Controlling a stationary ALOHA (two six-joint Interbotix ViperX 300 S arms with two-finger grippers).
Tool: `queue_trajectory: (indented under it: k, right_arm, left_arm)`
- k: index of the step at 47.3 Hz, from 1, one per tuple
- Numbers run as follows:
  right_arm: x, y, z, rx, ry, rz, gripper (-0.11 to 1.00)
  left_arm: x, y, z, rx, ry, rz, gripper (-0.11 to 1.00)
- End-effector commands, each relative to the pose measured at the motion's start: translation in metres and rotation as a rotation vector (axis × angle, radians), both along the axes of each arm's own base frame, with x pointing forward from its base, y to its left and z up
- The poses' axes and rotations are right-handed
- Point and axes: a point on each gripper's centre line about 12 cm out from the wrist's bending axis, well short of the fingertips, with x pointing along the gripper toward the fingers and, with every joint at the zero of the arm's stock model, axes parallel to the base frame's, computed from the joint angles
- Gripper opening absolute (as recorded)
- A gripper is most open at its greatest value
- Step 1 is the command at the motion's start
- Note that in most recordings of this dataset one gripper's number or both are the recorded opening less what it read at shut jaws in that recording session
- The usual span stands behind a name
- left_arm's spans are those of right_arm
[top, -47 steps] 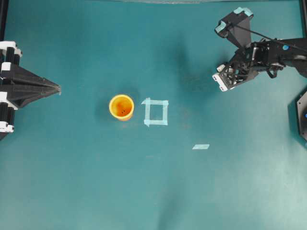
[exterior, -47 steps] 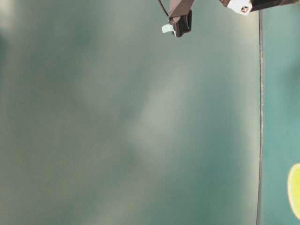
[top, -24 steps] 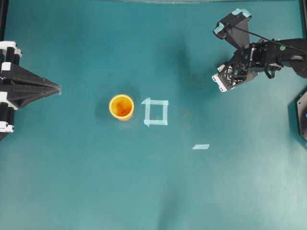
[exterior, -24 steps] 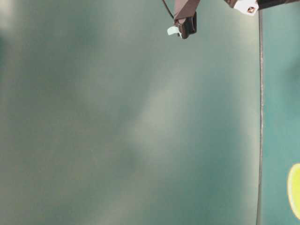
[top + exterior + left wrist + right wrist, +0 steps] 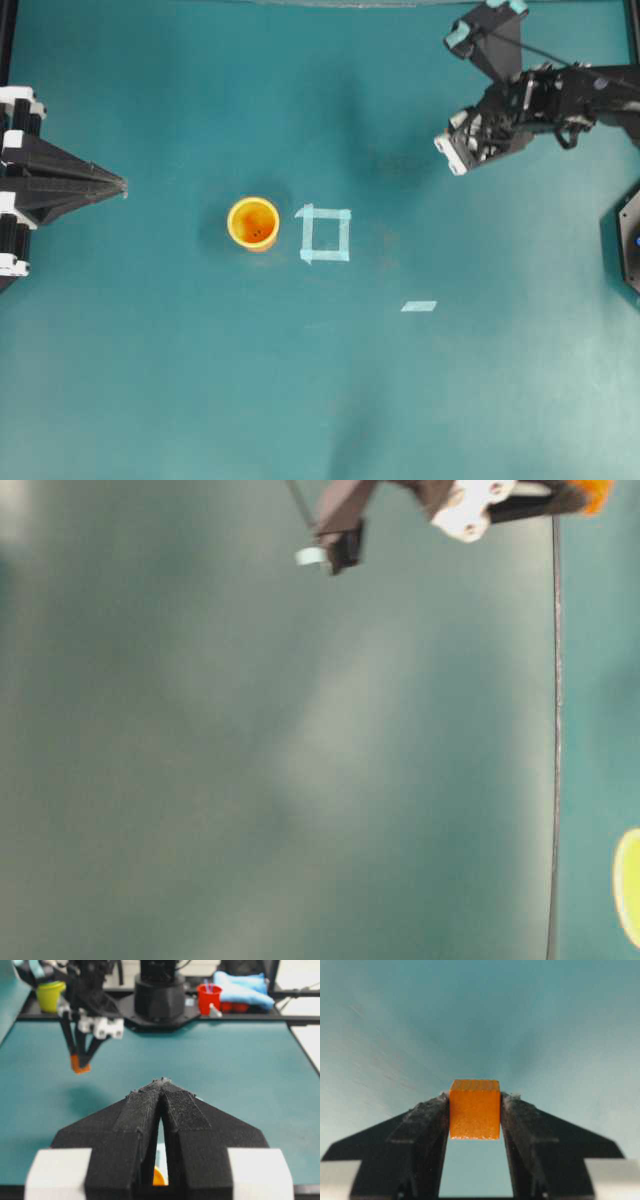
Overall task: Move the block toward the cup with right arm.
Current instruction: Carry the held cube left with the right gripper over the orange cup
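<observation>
The block [image 5: 475, 1108], a small orange cube, is clamped between the black fingers of my right gripper [image 5: 475, 1101]. From the left wrist view it hangs at the fingertips as an orange spot [image 5: 77, 1064], above its shadow on the mat. Overhead, the right gripper [image 5: 468, 138] points down at the far right and hides the block. The cup [image 5: 253, 222], yellow-orange and upright, stands left of centre, well apart from it. At the left edge my left gripper [image 5: 118, 185] is shut and empty, its tips [image 5: 161, 1081] together.
A pale-blue tape square [image 5: 325, 233] lies just right of the cup, and a short tape strip [image 5: 419, 306] lies nearer the front right. Behind the table stand the right arm's base [image 5: 160, 995], a green cup [image 5: 50, 995], a red cup [image 5: 209, 997] and a blue cloth [image 5: 243, 985].
The right gripper's fingers have narrowed onto the block, and the arm has shifted a little left and toward the far edge. The left arm and cup have not moved.
</observation>
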Motion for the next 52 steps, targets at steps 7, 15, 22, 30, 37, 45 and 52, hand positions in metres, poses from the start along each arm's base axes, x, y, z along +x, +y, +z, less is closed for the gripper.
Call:
queue_trajectory:
  k: [7,15,22,30,37,45,52]
  right_arm:
    - [0.027,0.009,0.042,-0.061,-0.117,0.083,0.39]
    - [0.05,0.017,0.052,-0.104,-0.169,0.187,0.39]
    - [0.074,0.026,0.057,-0.14,-0.212,0.279,0.39]
    - [0.102,0.038,0.065,-0.183,-0.251,0.38,0.39]
    - [0.122,0.048,0.071,-0.218,-0.263,0.462,0.39]
    - [0.146,0.06,0.08,-0.273,-0.285,0.565,0.39]
    - [0.161,0.069,0.085,-0.32,-0.307,0.64,0.39]
  left_arm:
    - [0.003,0.0,0.011,0.005,-0.026,0.001,0.0]
    - [0.003,0.0,0.011,0.008,-0.026,0.001,0.0]
    - [0.003,0.0,0.011,0.008,-0.028,0.001,0.0]
    - [0.003,0.0,0.011,0.008,-0.028,0.001,0.0]
    - [0.003,0.0,0.011,0.008,-0.025,0.001,0.0]
    - [0.003,0.0,0.011,0.006,-0.025,0.001,0.0]
    - [0.003,0.0,0.011,0.006,-0.025,0.001,0.0]
